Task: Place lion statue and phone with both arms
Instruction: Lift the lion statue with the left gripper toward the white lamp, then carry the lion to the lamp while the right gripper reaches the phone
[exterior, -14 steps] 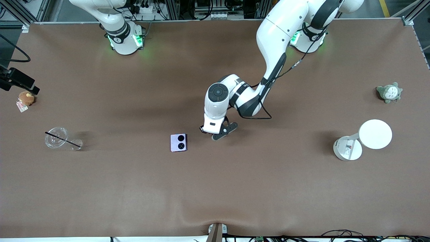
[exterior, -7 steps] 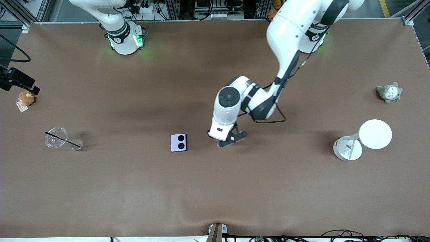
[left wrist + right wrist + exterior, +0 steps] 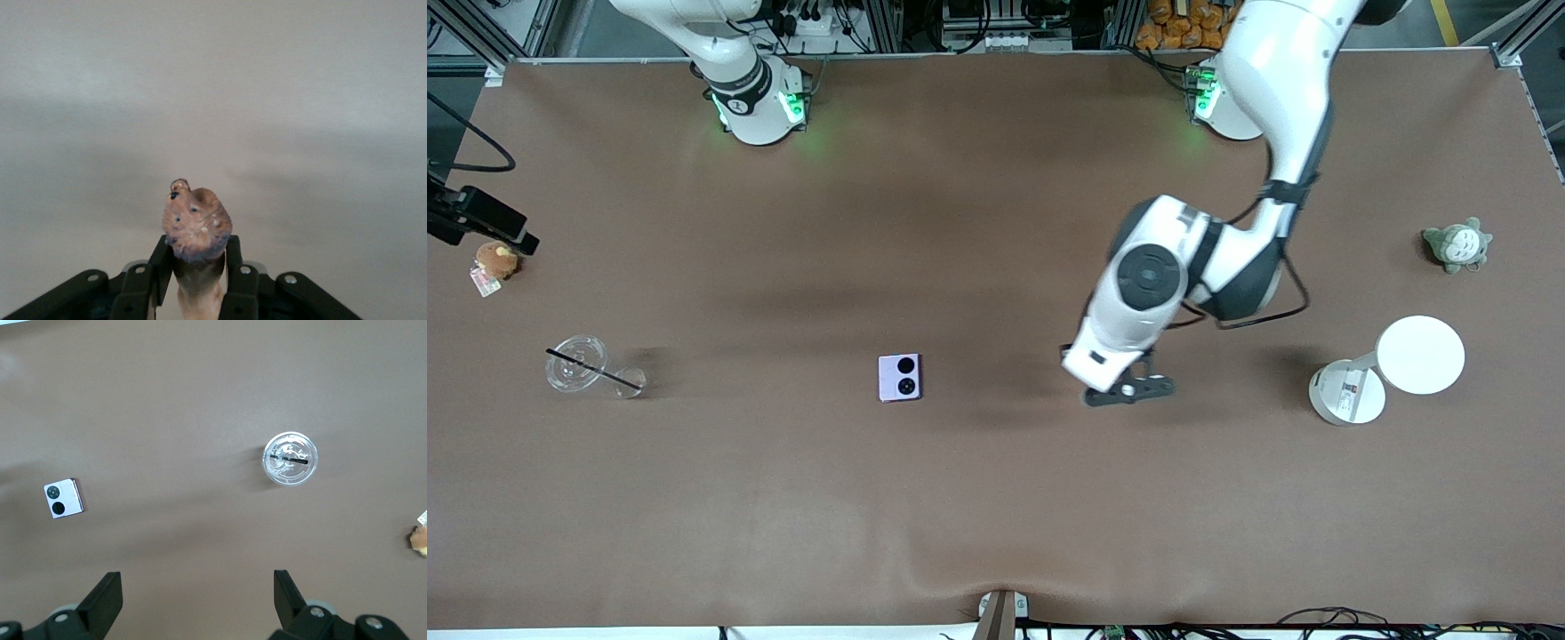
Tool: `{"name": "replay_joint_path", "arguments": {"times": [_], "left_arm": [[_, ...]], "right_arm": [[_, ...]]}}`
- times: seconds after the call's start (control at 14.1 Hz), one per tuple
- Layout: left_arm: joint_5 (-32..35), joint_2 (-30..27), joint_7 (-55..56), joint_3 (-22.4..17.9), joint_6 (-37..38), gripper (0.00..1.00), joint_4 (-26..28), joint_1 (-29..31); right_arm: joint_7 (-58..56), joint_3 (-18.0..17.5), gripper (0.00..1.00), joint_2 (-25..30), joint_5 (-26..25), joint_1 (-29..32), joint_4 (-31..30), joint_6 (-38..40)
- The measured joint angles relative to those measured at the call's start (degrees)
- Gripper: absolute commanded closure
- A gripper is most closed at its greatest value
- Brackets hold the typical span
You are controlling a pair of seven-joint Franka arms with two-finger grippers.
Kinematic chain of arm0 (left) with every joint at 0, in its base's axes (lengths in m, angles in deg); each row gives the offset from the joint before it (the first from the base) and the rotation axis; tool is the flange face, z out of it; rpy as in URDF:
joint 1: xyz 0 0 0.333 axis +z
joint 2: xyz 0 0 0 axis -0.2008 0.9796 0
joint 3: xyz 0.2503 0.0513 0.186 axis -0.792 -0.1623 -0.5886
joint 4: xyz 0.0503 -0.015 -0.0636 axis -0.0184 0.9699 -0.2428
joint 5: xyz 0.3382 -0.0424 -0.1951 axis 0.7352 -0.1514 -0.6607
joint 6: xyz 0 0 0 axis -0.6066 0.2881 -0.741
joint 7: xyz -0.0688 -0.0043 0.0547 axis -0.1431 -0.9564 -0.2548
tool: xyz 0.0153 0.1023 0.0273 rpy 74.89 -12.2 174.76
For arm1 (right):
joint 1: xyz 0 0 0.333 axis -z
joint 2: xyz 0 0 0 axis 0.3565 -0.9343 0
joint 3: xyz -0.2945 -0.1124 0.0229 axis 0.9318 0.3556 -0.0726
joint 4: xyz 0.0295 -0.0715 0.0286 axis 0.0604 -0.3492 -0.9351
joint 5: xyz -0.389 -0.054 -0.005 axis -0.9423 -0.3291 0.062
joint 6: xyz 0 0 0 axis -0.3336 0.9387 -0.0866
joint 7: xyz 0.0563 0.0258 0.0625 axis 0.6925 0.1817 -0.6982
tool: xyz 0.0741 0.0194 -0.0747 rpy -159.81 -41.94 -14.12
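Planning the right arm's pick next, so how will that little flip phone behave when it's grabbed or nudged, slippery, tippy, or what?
The phone lies flat and folded on the brown table, so it probably slides rather than tips or rolls. Its smooth lilac face looks glossy, so likely slippery to grip. It looks rigid, and the open right claw seems to span it.

Front cam sat high, looked down over the whole table (image 3: 996,498) toward both bases; left wrist cam stared close at a small brown object held in its gripper (image 3: 197,287); right wrist cam hung high, looking straight down, sharing phone (image 3: 899,378) and cup (image 3: 576,363) with the front view.
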Motion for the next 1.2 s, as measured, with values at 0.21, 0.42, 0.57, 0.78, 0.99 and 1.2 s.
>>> {"name": "replay_joint_path", "arguments": {"times": [0.21,0.42,0.57,0.78,0.99,1.2], "left_arm": [[0.01,-2.39,-8.93,-0.05,0.0,1.0,5.27,5.13],[0.04,-2.8,-16.3,-0.1,-0.23,1.0,9.26,10.43],[0.22,-2.77,-20.65,-0.1,-2.29,1.0,11.8,13.41],[0.61,-2.67,-27.28,-0.07,-5.85,1.0,14.6,17.28],[0.79,-2.16,-34.39,-0.1,-7.27,1.0,14.92,20.52],[0.82,-1.14,-40.6,-0.05,-9.8,1.0,14.94,23.3]], "right_arm": [[-0.01,-0.45,0.0,-2.25,0.31,-1.58,-0.04,-3.3],[4.4,-0.78,0.0,-6.88,0.88,-6.87,-0.17,-7.24],[10.47,-0.95,0.0,-10.97,0.94,-10.99,-0.26,-11.11],[14.25,-1.04,0.0,-17.58,0.92,-15.49,-0.31,-16.01],[14.33,-1.08,0.0,-24.45,0.94,-18.07,-0.36,-19.18],[14.15,-1.1,0.0,-30.43,0.94,-20.91,-0.28,-20.35]]}}
